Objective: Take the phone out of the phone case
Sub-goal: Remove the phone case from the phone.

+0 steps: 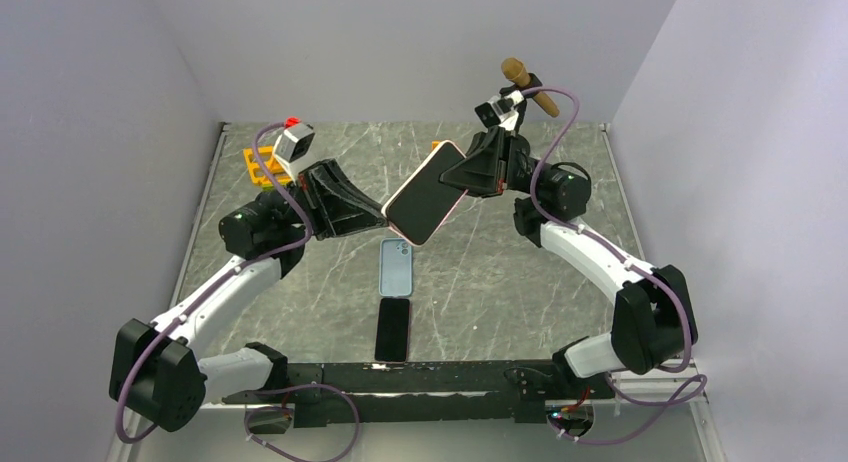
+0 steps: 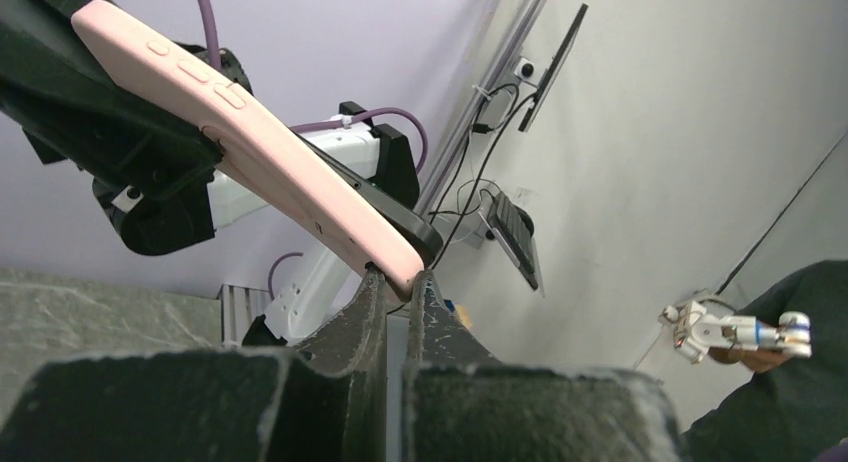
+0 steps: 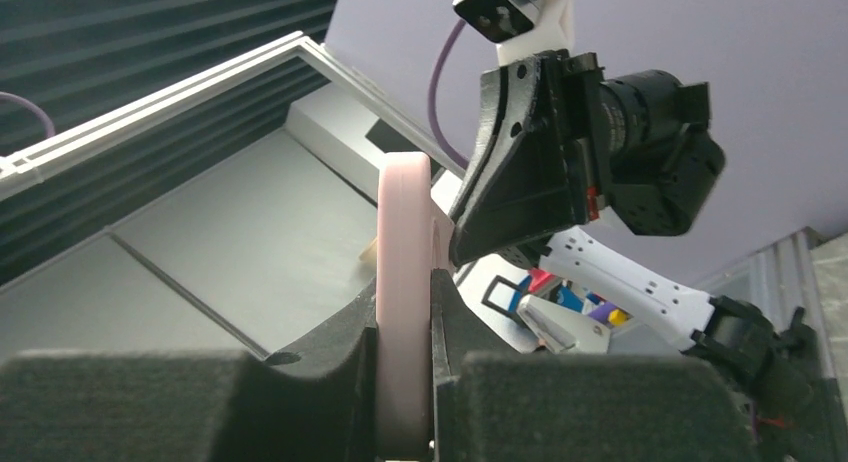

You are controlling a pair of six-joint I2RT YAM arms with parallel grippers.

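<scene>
The left gripper (image 2: 395, 282) and right gripper (image 3: 405, 317), closest to their wrist cameras, both clamped the pink phone case (image 2: 260, 147) in mid-air above the grey marbled table (image 1: 500, 272). The left pinched its lower corner with its fingers almost together, and the right gripped the opposite end edge-on. The phone (image 1: 425, 192) sat tilted in the case, dark screen up, with buttons moulded into the pale rim, while a blue case (image 1: 396, 267) and a black phone (image 1: 393, 329) lay end to end on the table.

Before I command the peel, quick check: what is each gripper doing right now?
Left gripper: closed, pinching a corner of the pink phone case with the black-screened phone inside.
Right gripper: closed on the same case's edge.
</scene>
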